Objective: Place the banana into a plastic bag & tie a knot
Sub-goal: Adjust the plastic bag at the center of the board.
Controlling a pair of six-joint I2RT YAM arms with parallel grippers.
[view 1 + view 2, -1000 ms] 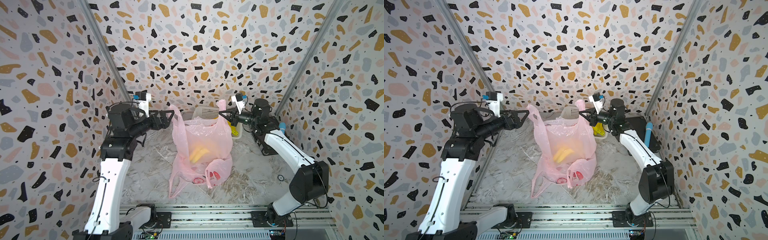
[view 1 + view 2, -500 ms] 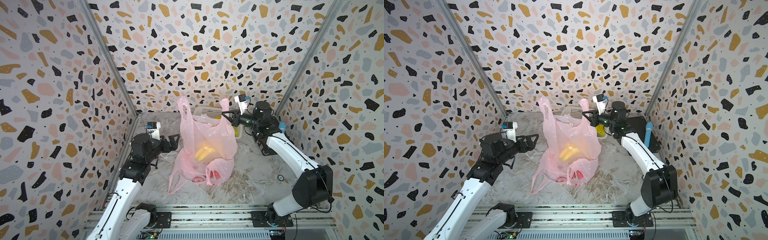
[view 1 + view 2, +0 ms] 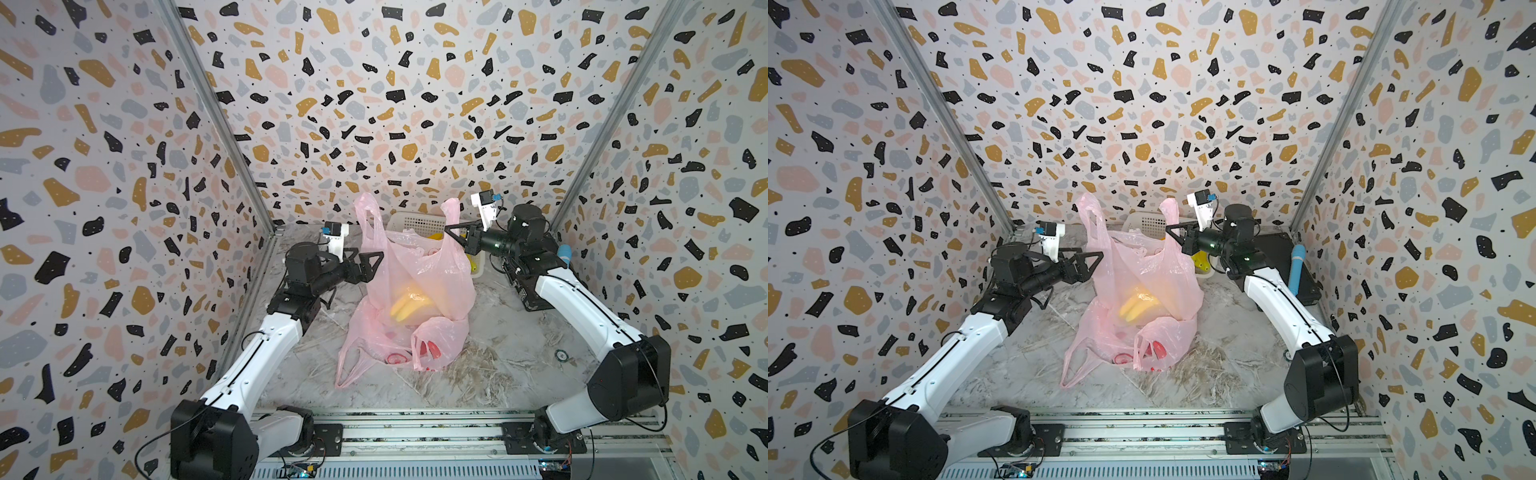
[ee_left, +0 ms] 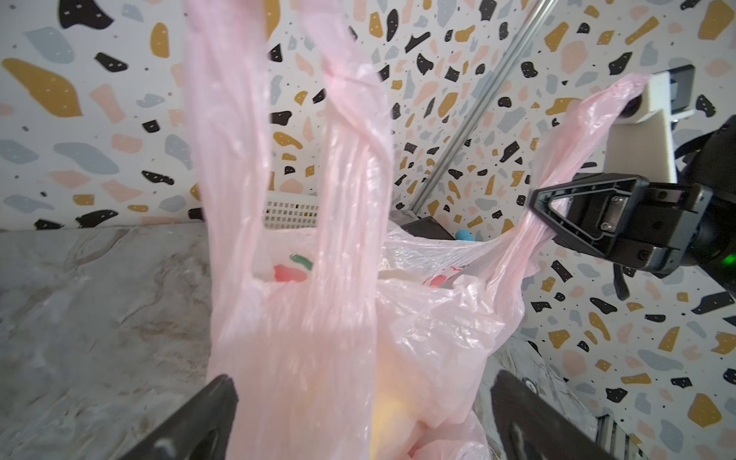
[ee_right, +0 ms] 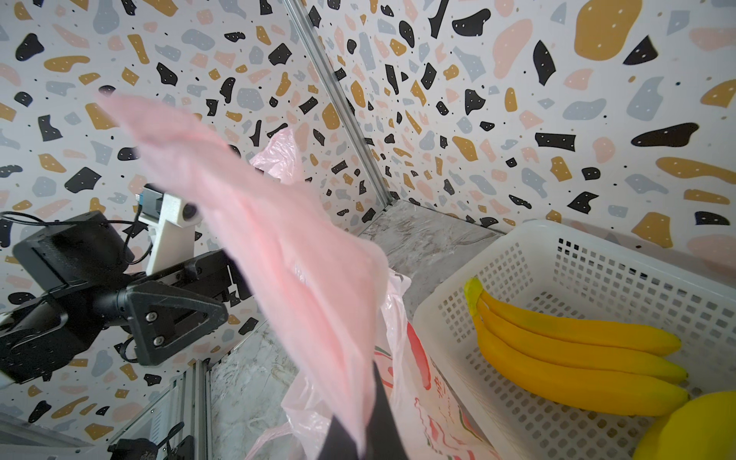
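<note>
- The right gripper (image 3: 449, 232), fingers pressed together on one handle of the translucent pink plastic bag (image 3: 419, 274), holds that side aloft. This apparently keeps the mouth up while the other arm comes for the free handle.
- The yellow banana bunch (image 3: 405, 306) sits low inside the bag and shows through the film. The bagging looks done; the knot is not yet begun.
- The left gripper (image 3: 365, 259) hovers just beside the bag's other side, fingers spread wide and gripping nothing. The free handle loop (image 4: 255, 119) stands upright directly ahead of it in the left wrist view.
- Behind the bag, a white perforated plastic basket (image 5: 589, 255) holds spare yellow bananas (image 5: 573, 358) — close to the held handle, and a likely snag for any pull toward the back wall.
- A light-blue cylinder (image 3: 1297, 270) lies on a black box (image 3: 1273, 249) near the right arm, apart from the bag.
- More pink film with red print (image 3: 428, 353) slumps on the marble-patterned tabletop (image 3: 498, 374) — whether it is a second bag cannot be told.
</note>
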